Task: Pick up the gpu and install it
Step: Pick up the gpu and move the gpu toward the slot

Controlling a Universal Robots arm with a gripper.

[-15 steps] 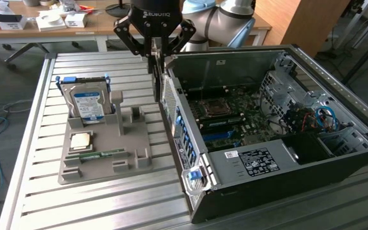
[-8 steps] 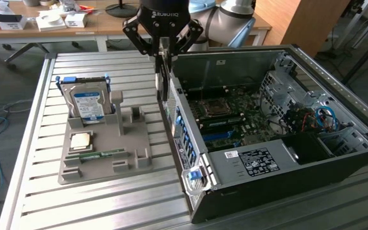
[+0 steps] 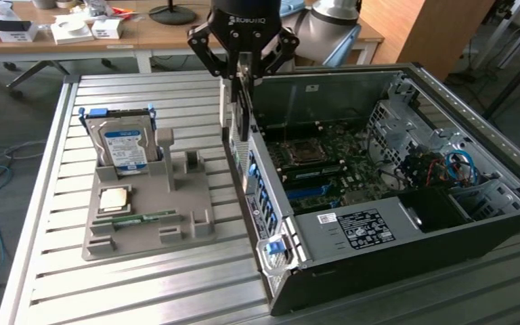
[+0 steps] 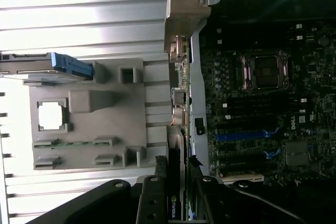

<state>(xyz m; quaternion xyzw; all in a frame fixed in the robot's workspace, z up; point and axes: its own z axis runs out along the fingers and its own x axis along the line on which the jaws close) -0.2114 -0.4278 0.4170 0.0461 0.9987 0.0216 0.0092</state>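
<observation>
My hand (image 3: 241, 73) is clamped narrow on the gpu (image 3: 236, 112), which hangs edge-down over the open computer case's (image 3: 378, 271) rear wall. I judge it mid-carry; seating demands squaring it with the blue slot (image 3: 313, 192).

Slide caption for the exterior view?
Black gripper holds thin black GPU card upright above open dark computer case, grey parts tray alongside.

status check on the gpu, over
Gripper shut on gpu. Gpu upright over case rear wall, not seated. Nothing seen in the way.
</observation>
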